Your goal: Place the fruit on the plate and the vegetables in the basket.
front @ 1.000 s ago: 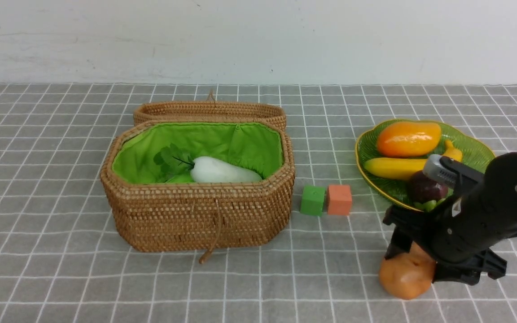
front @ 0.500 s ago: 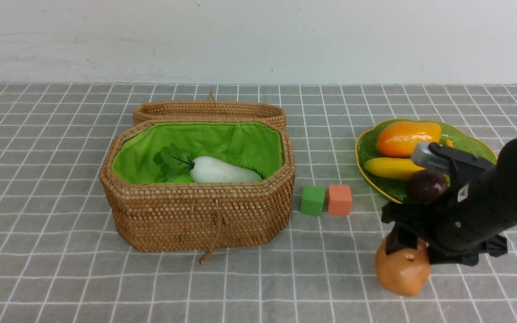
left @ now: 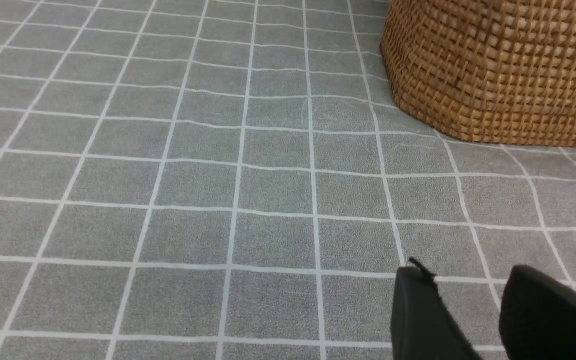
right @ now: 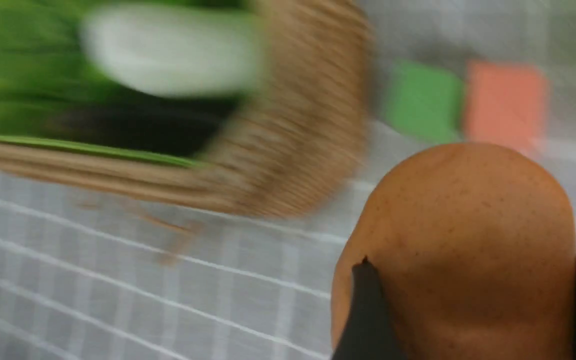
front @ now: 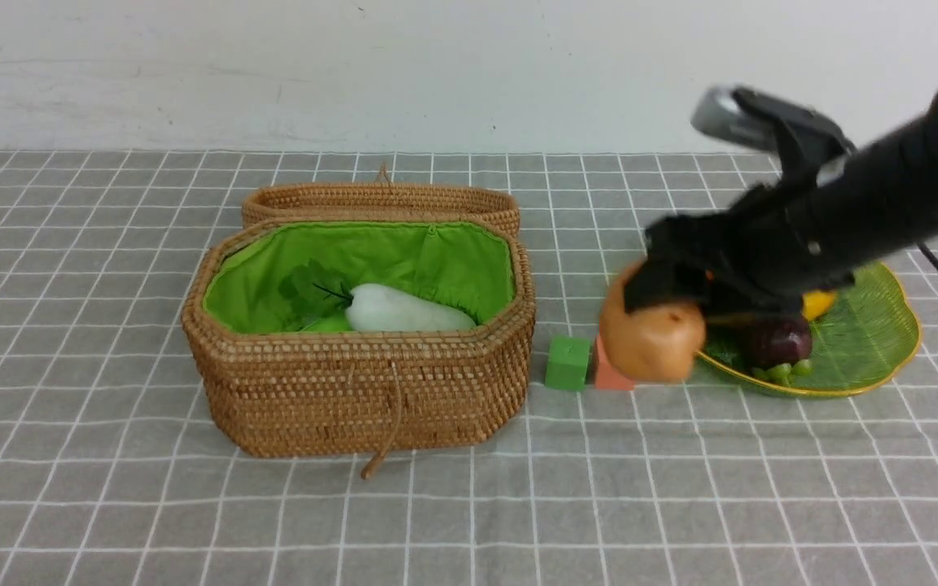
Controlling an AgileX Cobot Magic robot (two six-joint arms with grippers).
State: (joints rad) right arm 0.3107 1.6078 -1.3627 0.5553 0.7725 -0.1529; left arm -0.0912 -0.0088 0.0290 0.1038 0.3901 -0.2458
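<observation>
Potato (front: 653, 342) aloft, grey checked tablecloth (front: 111, 488), white wall (front: 273, 65)

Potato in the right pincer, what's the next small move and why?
Probably carry it on leftward, over the basket rim. The right pincer grips the potato in the air above the cubes, short of the basket, where the radish already lies.

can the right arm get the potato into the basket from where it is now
Probably yes. The right gripper holds the potato lifted above the cubes, the basket is open, and the radish lies inside.
</observation>
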